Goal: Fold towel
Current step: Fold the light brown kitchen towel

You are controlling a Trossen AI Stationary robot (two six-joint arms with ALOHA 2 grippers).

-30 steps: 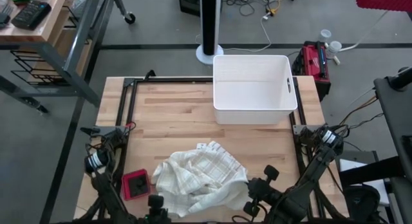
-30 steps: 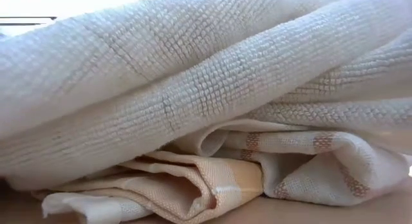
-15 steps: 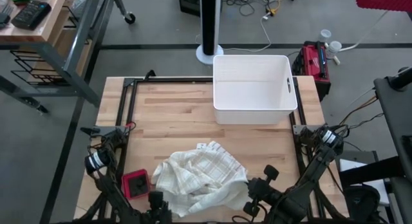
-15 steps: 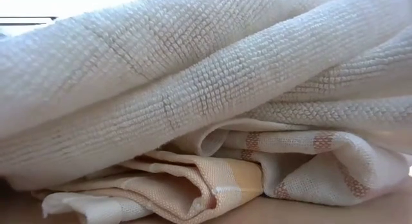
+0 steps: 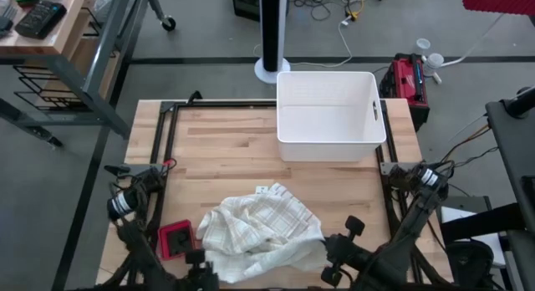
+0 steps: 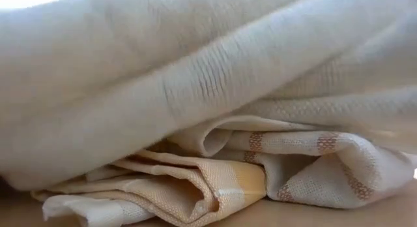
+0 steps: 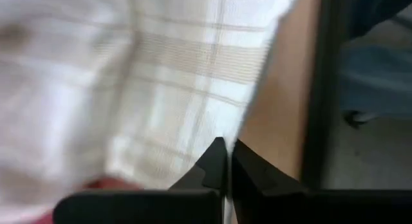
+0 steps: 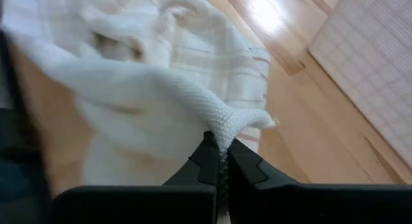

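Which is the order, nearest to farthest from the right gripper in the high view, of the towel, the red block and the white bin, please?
From the right gripper, at the table's near edge:
1. towel, pinched in its shut jaws, just left.
2. white bin, at the far edge.
3. red block, beyond the towel on the left side.

Even, bright daylight falls from overhead with soft shadows. A glare patch shines on the wooden surface (image 8: 267, 15) beyond the right pincer (image 8: 220, 161). The left wrist view is motion-blurred; the towel (image 6: 195, 90) up close is smeared.
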